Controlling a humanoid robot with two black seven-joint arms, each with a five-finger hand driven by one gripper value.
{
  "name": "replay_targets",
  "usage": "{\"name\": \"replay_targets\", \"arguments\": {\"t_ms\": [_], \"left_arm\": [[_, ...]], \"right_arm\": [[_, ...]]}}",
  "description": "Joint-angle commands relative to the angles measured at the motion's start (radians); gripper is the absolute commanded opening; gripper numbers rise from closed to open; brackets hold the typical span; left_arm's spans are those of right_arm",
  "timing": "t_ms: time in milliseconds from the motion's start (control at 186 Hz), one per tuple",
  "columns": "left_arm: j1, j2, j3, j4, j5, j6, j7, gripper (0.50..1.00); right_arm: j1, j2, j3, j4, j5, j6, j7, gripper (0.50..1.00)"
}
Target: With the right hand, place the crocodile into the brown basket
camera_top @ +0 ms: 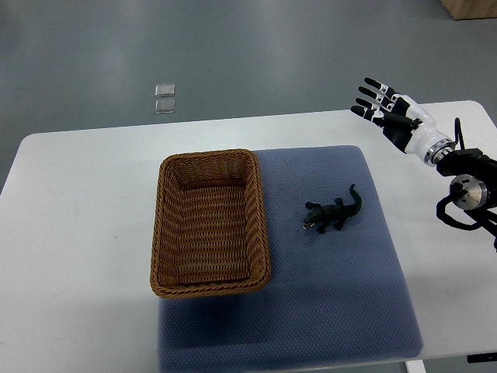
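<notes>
A small dark green toy crocodile (334, 213) lies on the blue mat (342, 303), its head toward the lower left and its tail up to the right. To its left stands the brown wicker basket (165, 233), with nothing inside. My right hand (380, 103) hovers over the table's far right part, well above and to the right of the crocodile. Its fingers are spread and hold nothing. The left arm does not show.
The white table (78, 233) carries the mat and the basket. Its far edge runs just behind my right hand. Two small clear objects (165, 99) lie on the grey floor beyond the table. A wooden box corner (472, 8) shows at the top right.
</notes>
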Motion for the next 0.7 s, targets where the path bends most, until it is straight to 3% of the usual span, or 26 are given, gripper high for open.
{"name": "replay_targets", "arguments": {"t_ms": [0,693], "left_arm": [[0.0,0.0,0.001,0.0,0.0,0.0,0.0,1.0],[0.0,0.0,-0.002,0.0,0.0,0.0,0.001,1.0]], "right_arm": [[-0.001,-0.002,0.001,0.0,0.0,-0.001,0.002,0.928],[0.002,-0.008,0.005,-0.011,-0.003,-0.005,0.021,0.928]]}}
